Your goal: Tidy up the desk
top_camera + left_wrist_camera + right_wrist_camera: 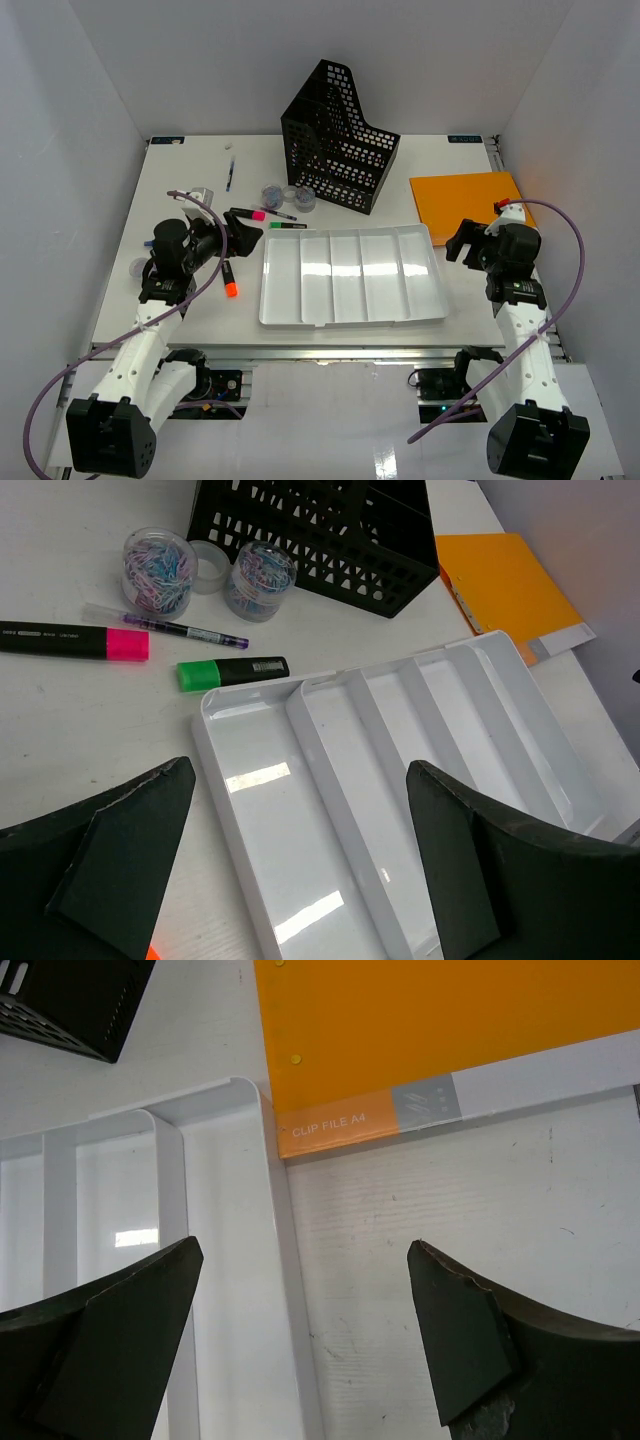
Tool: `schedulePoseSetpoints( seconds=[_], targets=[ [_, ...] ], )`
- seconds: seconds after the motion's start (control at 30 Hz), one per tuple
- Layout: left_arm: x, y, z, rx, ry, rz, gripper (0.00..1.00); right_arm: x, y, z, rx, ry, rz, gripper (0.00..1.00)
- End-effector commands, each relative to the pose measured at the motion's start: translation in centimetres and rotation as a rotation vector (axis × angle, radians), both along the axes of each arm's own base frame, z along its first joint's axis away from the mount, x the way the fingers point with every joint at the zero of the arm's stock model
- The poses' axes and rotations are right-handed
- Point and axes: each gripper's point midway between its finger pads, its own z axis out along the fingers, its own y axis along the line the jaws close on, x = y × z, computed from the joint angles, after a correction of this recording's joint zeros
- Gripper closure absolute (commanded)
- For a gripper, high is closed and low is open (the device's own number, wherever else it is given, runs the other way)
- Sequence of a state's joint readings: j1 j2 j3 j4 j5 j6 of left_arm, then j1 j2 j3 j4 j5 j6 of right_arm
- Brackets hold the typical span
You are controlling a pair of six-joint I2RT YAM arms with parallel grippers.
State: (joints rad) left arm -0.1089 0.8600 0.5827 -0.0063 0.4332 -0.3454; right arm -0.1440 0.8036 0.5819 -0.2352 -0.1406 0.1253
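Observation:
The desk (185, 165) is a white tabletop with loose stationery on it. My left gripper (240, 238) is open and empty, just left of the white compartmented tray (350, 275); in the left wrist view the gripper (300, 780) hovers over the tray's left compartments (330, 810). My right gripper (462, 243) is open and empty at the tray's right edge, below the orange clip file (468, 195). In the right wrist view it (300, 1250) straddles the tray's corner (250, 1160) and bare desk (450, 1230).
A black mesh file holder (340, 140) stands at the back. Left of the tray and behind its left part lie a pink highlighter (70, 640), green highlighter (232, 671), purple pen (170, 627), orange marker (229, 280), two paper-clip jars (158, 570) and a tape roll (207, 565). A blue pen (230, 175) lies farther back.

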Motion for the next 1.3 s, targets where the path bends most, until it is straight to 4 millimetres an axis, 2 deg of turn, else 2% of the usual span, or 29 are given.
schedulePoseSetpoints(
  seconds=[0.0, 0.07, 0.1, 0.17, 0.3, 0.33, 0.43, 0.63, 0.73, 0.97, 1.1, 1.27],
  targets=[
    [0.5, 0.1, 1.8, -0.027, -0.03, 0.03, 0.02, 0.8, 0.2, 2.9, -0.005, -0.074, 0.027, 0.1],
    [0.9, 0.3, 1.3, -0.042, 0.002, 0.057, 0.02, 0.5, 1.5, 2.8, -0.035, -0.109, 0.143, 0.1],
    [0.9, 0.4, 0.7, -0.04, 0.031, 0.064, 0.02, 0.1, 3.1, 2.7, -0.023, -0.13, 0.244, 0.1],
    [1.1, 0.8, 0.0, -0.029, 0.073, 0.088, 0.02, -0.9, 4.9, 2.3, -0.034, -0.167, 0.386, 0.1],
    [1.5, 1.5, -1.0, -0.003, 0.12, 0.132, 0.02, -3.9, 9.0, 1.7, -0.082, -0.244, 0.769, 0.1],
    [1.6, 1.8, -1.2, 0.003, 0.131, 0.153, 0.02, -4.4, 9.7, 2.3, -0.065, -0.257, 0.823, 0.1],
    [1.4, 2.6, -2.1, 0.015, 0.164, 0.204, 0.02, -5.2, 10.8, 2.1, -0.025, -0.239, 0.938, 0.1],
    [-0.3, 6.0, -6.5, 0.079, 0.372, 0.414, 0.04, -3.9, 10.3, 1.0, -0.004, -0.181, 0.906, 0.1],
    [-1.0, 7.2, -8.5, 0.12, 0.461, 0.488, 0.06, -4.0, 10.3, 0.8, -0.004, -0.176, 0.905, 0.1],
    [-1.5, 8.5, -12.0, 0.199, 0.611, 0.556, 0.18, -4.4, 10.2, 1.4, -0.039, -0.217, 0.904, 0.1],
    [-1.5, 8.9, -14.5, 0.258, 0.706, 0.565, 0.21, -4.4, 10.2, 1.5, -0.042, -0.217, 0.899, 0.1],
    [-0.6, 9.1, -15.8, 0.301, 0.756, 0.564, 0.22, -4.5, 10.3, 1.6, -0.04, -0.222, 0.902, 0.1]
  ],
)
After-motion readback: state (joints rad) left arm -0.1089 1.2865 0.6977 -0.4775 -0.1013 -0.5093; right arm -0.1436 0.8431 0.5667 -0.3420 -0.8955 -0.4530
